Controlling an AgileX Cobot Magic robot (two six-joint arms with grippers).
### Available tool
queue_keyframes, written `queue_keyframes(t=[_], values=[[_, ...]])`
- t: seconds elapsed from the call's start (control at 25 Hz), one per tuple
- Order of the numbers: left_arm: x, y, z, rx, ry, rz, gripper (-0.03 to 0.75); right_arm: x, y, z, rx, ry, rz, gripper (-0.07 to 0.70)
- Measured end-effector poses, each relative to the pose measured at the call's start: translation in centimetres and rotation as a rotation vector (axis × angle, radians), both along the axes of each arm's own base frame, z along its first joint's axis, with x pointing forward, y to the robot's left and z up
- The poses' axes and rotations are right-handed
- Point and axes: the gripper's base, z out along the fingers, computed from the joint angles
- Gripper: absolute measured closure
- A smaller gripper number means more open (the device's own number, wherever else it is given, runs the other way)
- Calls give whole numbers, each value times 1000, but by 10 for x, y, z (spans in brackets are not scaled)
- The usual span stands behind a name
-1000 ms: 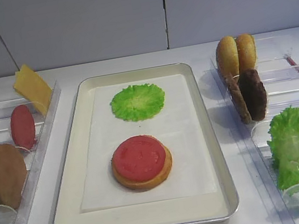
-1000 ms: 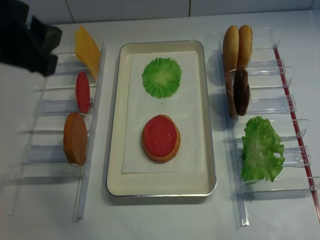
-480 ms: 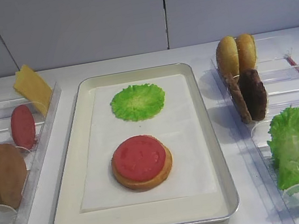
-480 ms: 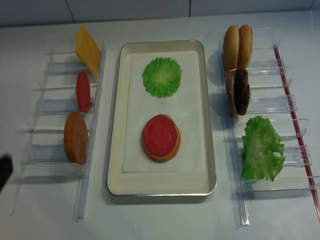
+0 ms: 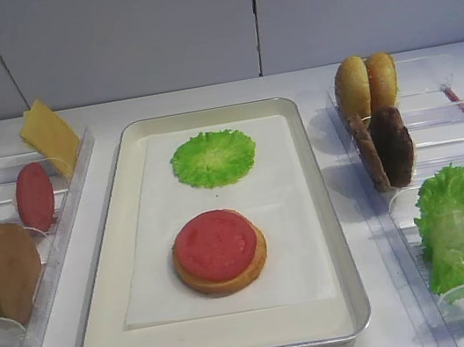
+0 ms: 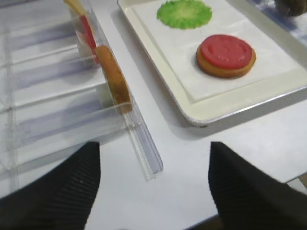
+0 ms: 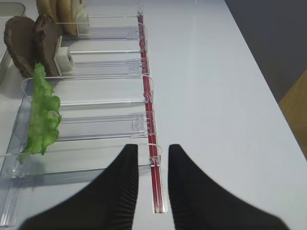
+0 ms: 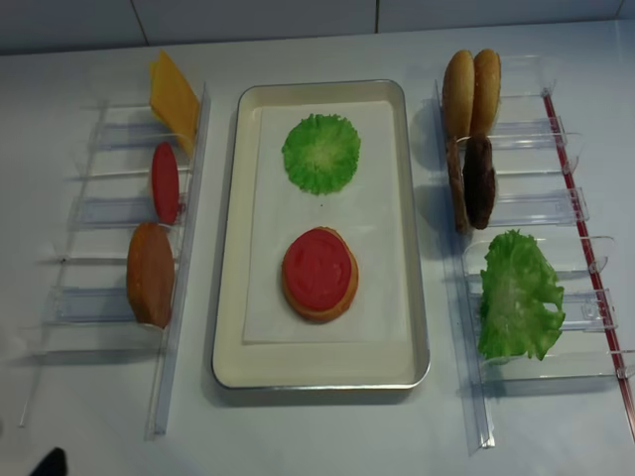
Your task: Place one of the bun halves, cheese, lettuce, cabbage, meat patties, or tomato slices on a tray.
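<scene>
Silver metal tray [image 8: 230,248], rounded corners, white paper liner, centre frame. On liner: flat matte red tomato slice [image 8: 317,268] atop golden bun half [image 8: 319,305]; ruffled green lettuce round [image 8: 320,151] above them, apart.

Clear plastic holders [image 8: 109,213] at left: yellow cheese [image 8: 173,96], upright tomato, brown bun. Right rack: buns, rough dark meat patties [image 8: 478,180], leafy lettuce.

Left gripper [image 6: 153,187] jaws spread wide, empty. Right gripper [image 7: 152,187] jaws nearly together, gripping nothing, over red rack edge.
</scene>
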Motion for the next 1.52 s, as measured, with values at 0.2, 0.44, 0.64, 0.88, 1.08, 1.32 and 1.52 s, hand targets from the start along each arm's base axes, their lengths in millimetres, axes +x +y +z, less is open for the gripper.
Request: queue_keyframes(t=[0.2,0.44,0.64,0.88,1.08,1.32,1.52], values=[[3,2,-13,24,67,30,249,0,0,0,0,0,0,448],[5,8,-13,19,72,112,249,0,0,0,0,0,0,449],[5,7,-13,10,74,193,249,0,0,0,0,0,0,449],[4,6,-13,5,75,314,249,0,0,0,-5,0,3,449],[4,5,-13,18,72,298,249,0,0,0,-5,0,3,474],[4,3,-13,29,70,264,249,0,0,0,-5,0,3,500],[4,3,-13,28,70,266,249,0,0,0,-5,0,3,503]])
